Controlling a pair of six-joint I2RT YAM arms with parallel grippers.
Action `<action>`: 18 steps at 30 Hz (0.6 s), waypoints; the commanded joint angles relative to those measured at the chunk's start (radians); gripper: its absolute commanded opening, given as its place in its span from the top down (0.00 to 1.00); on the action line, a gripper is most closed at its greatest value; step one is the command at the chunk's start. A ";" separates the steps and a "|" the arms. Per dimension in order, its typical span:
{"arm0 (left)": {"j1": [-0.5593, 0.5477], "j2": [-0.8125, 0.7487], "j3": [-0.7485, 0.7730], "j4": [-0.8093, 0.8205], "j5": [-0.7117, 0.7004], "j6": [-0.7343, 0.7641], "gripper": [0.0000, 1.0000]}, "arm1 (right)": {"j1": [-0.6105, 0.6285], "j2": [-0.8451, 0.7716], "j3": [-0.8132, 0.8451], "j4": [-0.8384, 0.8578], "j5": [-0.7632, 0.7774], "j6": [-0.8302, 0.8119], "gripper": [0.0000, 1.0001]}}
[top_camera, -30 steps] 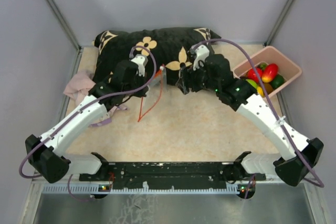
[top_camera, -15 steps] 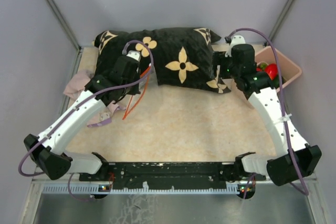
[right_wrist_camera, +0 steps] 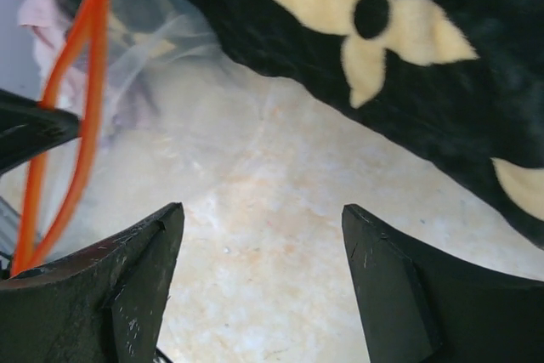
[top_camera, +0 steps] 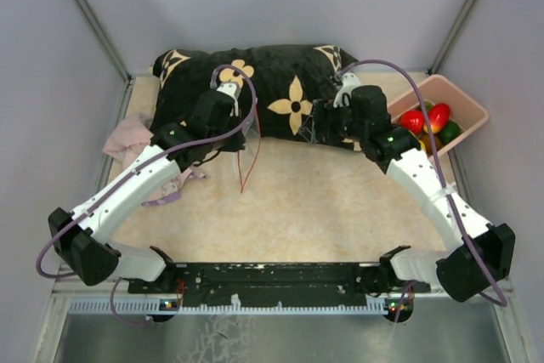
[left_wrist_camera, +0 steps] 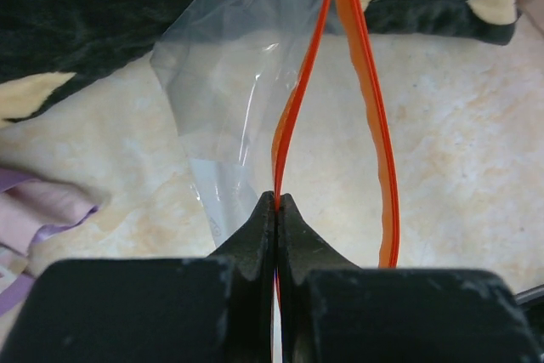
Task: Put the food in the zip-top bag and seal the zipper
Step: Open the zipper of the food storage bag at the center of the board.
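Left gripper [left_wrist_camera: 277, 201]: I'm clamping fully shut on one lip of the thin red-orange zipper strip [left_wrist_camera: 374, 125]. The other lip is bowing away, so the mouth is gaping as a narrow slit. The small clear crinkly zip-top bag [left_wrist_camera: 229, 82] is hanging from that pinch above the beige table [top_camera: 323, 201], just in front of the black flower-print pillow [top_camera: 280, 82].

Right gripper [right_wrist_camera: 262, 210]: I'm holding it wide open and empty, facing the bag mouth.

The glossy toy fruits and vegetables [top_camera: 433, 118] are sitting in the pink rectangular plastic bin [top_camera: 472, 106] at far right, well apart from the bag.

Risks, my read:
- The pinch is on one lip only, so the slick film could be slipping out.
- The slit is narrow, so a piece could be hitting the strip and dropping outside.
- Glossy food could be squirting from the fingers in transit.
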 commanded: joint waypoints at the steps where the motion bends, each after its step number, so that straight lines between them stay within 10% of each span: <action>1: -0.004 0.025 -0.004 0.124 0.073 -0.056 1.00 | 0.059 -0.020 -0.016 0.143 -0.059 0.080 0.24; 18: -0.028 0.077 0.010 0.124 0.082 -0.064 1.00 | 0.205 0.195 0.068 0.222 -0.095 0.137 0.31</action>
